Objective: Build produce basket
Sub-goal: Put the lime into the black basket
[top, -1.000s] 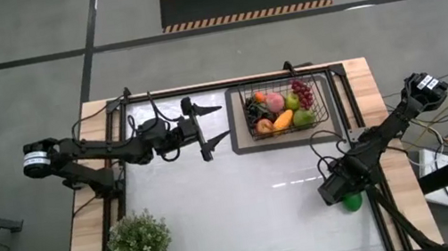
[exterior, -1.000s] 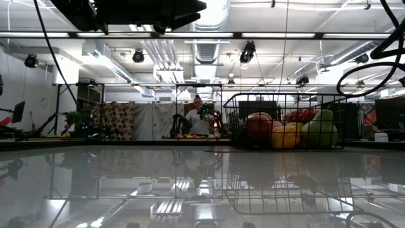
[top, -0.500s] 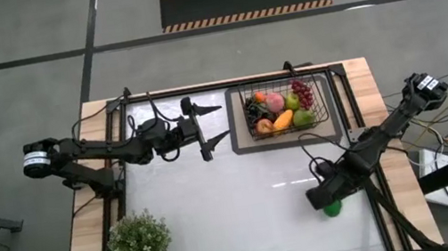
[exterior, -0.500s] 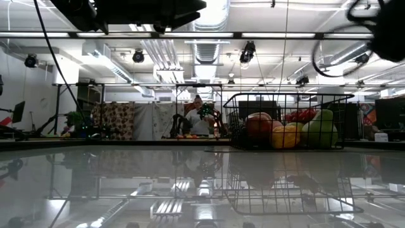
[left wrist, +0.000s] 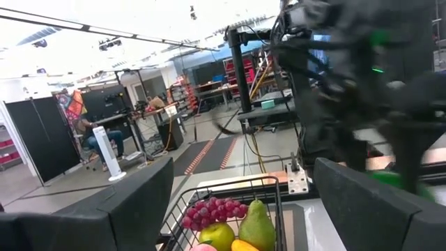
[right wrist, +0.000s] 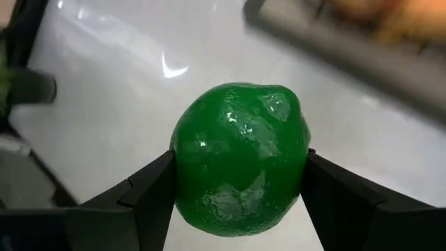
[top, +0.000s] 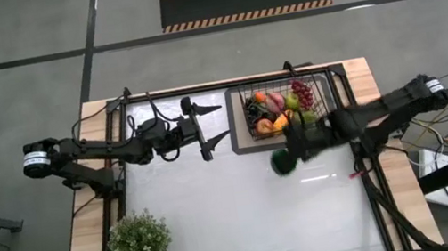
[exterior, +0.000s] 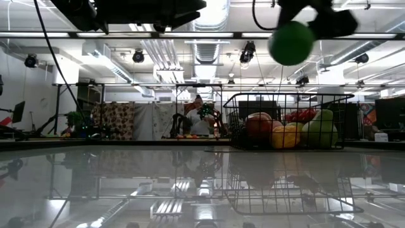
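The desk [top: 220, 216] spreads pale and glossy, with the black wire basket [top: 320, 90] sitting at its far edge on the right side. Inside the basket lies the produce: red grapes [top: 301, 91], a green pear [top: 292, 101], an orange mango [top: 283, 120], a peach-coloured fruit [top: 265, 125] and a small tangerine [top: 259, 96], packed close together. In the low view they bulge against the mesh side.

The right gripper [top: 284, 161] reaches across above the desk, just in front of the basket's near edge, and it is clenched on the green pepper [right wrist: 238, 159]. The wrist view shows the pepper wedged squarely between the two dark fingers [right wrist: 150, 192], one pad on each flank. It is a deep, shiny green, rounded and slightly lobed, with bright highlights on its top. From the low view it hangs high, above the level of the basket's rim, clear of the desk.

The left gripper [top: 213, 127] waits over the far-left part of the desk, beside the basket, its fingers spread wide and holding nothing.

A bushy potted plant [top: 138, 243] sits at the near-left corner.
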`<state>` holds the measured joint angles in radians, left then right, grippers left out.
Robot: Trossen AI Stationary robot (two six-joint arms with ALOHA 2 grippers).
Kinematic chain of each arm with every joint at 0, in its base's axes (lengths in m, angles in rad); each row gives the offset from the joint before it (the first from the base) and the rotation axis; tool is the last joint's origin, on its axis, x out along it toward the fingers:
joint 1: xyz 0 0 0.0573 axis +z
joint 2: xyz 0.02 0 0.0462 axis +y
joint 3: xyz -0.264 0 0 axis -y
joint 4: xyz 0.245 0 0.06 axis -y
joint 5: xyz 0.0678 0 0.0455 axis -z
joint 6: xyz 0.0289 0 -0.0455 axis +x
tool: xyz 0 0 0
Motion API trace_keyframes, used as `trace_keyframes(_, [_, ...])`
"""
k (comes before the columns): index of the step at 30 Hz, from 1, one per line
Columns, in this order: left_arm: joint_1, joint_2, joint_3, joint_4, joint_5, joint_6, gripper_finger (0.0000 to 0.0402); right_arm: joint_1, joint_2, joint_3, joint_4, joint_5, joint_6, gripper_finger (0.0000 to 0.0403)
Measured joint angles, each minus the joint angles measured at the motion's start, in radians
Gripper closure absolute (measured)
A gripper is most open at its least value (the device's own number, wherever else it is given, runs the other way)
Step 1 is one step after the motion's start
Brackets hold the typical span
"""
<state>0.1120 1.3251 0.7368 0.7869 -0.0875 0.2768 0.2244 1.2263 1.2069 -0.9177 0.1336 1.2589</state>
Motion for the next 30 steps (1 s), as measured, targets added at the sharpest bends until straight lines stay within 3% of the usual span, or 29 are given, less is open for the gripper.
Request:
trace_keyframes(7, [0.0,-0.006,-0.001,0.005,0.0,0.001,0.0072,-0.277,0.005,0.129,-0.134,-0.002,-0.375,0.0147])
trace_keyframes(16, [0.0,-0.015,-0.005,0.005,0.0,0.019,0.0072,-0.554,0.088,0.165,-0.212,-0.033,-1.024,0.0147])
trace_keyframes(23, [0.0,-0.015,-0.005,0.008,0.0,0.019,0.0072,-0.611,0.188,0.164,-0.232,-0.028,-1.682,0.0147])
trace_keyframes(30, [0.0,-0.015,-0.006,0.006,0.0,0.018,0.0072,-0.613,0.27,0.164,-0.234,0.063,-2.037,0.0147])
